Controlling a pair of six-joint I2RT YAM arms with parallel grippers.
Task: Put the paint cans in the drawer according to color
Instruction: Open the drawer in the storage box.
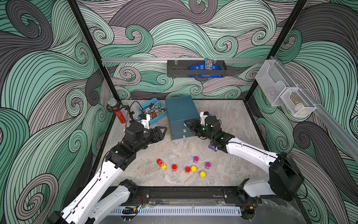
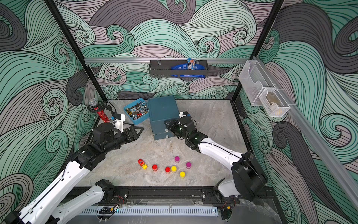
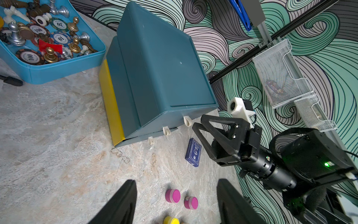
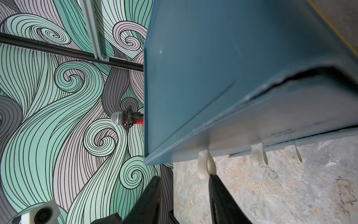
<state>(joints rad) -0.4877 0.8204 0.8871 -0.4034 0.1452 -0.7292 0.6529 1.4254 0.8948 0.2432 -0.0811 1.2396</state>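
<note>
Jaws of my right gripper [image 4: 183, 176] stand apart at the drawer cabinet's [image 4: 193, 77] top tab pull [image 4: 203, 164]; left gripper's [image 3: 176, 180] apart too.

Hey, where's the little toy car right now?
In both top views the toy car lies on the table, just left of a red paint can, well in front of the drawer.

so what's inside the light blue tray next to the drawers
Poker chips, silver, gold and white chess pieces and a red scrap. The floor of the tray beneath them is mostly covered.
</note>
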